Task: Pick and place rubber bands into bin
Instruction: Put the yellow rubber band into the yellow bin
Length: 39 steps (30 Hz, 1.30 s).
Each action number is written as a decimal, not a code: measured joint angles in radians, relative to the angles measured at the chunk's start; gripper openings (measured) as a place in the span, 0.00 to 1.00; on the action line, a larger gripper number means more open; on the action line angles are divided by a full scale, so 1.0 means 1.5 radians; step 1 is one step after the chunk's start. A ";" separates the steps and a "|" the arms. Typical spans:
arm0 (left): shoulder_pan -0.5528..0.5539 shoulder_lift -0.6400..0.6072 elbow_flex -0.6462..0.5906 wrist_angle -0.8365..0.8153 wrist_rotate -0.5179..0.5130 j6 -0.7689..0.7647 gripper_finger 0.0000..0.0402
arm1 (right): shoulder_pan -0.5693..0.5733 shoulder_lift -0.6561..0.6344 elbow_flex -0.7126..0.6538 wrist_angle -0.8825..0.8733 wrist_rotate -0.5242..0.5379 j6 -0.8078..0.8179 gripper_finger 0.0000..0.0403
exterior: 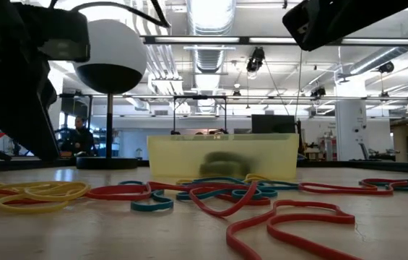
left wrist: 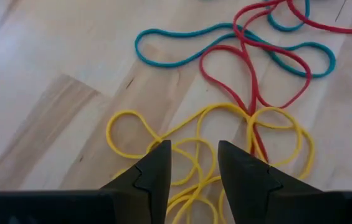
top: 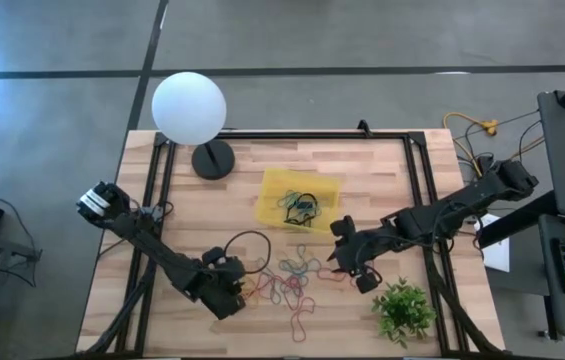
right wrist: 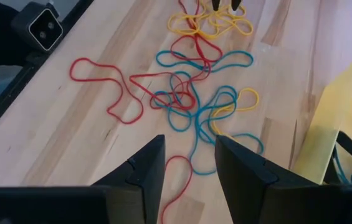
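Note:
The rubber bands lie in a loose tangle of red, blue and yellow loops on the wooden table, in front of the yellow bin. A few dark and blue bands lie inside the bin. My left gripper is open at the tangle's left end. In the left wrist view the left gripper has a finger on either side of a bunch of yellow bands. My right gripper is open above the tangle's right end, over a red loop, with the bin beside it.
A white globe lamp stands at the table's far left, its black base beside the bin. A small green plant sits near the right front corner, close to my right arm. A black frame borders the tabletop.

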 joint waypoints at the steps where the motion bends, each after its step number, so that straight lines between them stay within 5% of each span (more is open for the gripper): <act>1: 0.000 0.003 0.000 0.000 0.005 0.000 0.29 | 0.000 0.000 0.000 0.000 0.000 0.000 0.32; 39: 0.000 0.026 -0.019 0.002 0.022 0.009 0.24 | 0.000 0.000 -0.046 0.054 -0.001 0.000 0.25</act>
